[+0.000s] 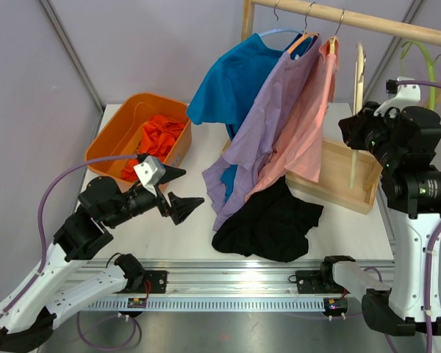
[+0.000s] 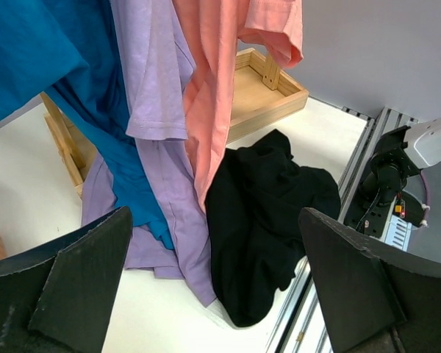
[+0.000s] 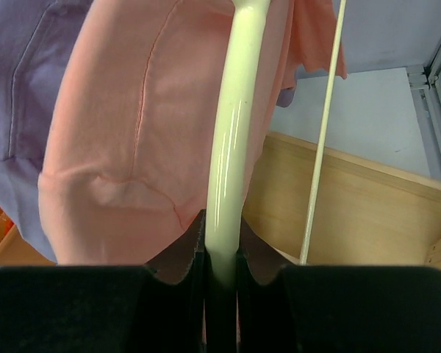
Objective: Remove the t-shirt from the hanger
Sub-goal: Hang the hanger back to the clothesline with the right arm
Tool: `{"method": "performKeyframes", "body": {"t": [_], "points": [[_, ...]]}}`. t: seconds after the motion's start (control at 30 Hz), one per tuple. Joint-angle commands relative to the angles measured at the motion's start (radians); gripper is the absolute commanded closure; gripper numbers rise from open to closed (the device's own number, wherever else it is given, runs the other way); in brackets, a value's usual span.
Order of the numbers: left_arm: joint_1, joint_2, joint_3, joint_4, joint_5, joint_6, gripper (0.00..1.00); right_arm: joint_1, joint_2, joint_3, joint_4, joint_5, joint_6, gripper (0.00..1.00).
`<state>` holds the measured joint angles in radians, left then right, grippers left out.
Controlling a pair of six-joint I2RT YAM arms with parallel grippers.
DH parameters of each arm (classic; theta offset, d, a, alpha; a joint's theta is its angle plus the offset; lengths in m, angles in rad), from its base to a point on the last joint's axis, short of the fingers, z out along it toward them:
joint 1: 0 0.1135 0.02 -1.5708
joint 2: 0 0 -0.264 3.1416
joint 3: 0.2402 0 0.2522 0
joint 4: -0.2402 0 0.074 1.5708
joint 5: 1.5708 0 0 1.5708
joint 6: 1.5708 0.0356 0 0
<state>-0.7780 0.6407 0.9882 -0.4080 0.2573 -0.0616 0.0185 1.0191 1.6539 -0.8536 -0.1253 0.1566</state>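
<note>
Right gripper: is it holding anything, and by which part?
Yes. The right gripper is shut on the pale hanger, pinching its thick curved arm between both fingers.

We see three plain shirts: the blue shirt [image 1: 228, 81] a deep teal-blue, the purple shirt [image 1: 272, 125] a soft lilac, the pink shirt [image 1: 309, 125] a salmon tone. The cloth [image 1: 268, 224] below them is solid black. The bin [image 1: 104, 147] is bright orange, and the rag [image 1: 158, 136] in it is red-orange. The tray [image 1: 331, 190] is pale natural wood. We note a glossy cream hanger [image 3: 231, 162] and a lime green hanger [image 1: 424, 55]. The table [image 1: 206, 143] is white, the arms [image 1: 411, 250] are white and black, and the cables [image 1: 59, 184] are purple.
</note>
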Motion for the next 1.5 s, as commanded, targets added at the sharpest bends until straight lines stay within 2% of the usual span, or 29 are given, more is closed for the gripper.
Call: {"method": "performKeyframes", "body": {"t": [0.0,0.1,0.37,0.73,0.93,1.47], "points": [[0.002,-0.004,0.000,0.064,0.026,-0.014,0.01,-0.006,0.022,0.043,0.148,0.026,0.061,1.00],[0.002,0.002,-0.002,0.070,0.033,-0.018,0.01,-0.011,0.073,0.073,0.160,0.032,0.095,1.00],[0.002,-0.001,-0.019,0.078,0.036,-0.018,0.01,-0.280,0.209,0.219,0.185,-0.218,0.215,1.00],[0.002,0.002,-0.065,0.113,0.056,-0.040,0.01,-0.428,0.378,0.345,0.217,-0.373,0.330,1.00],[0.002,0.020,-0.117,0.147,0.097,-0.076,0.01,-0.454,0.449,0.353,0.199,-0.479,0.327,1.00],[0.002,0.065,-0.190,0.239,0.165,-0.129,0.01,-0.454,0.357,0.248,0.168,-0.524,0.308,0.98]]}}
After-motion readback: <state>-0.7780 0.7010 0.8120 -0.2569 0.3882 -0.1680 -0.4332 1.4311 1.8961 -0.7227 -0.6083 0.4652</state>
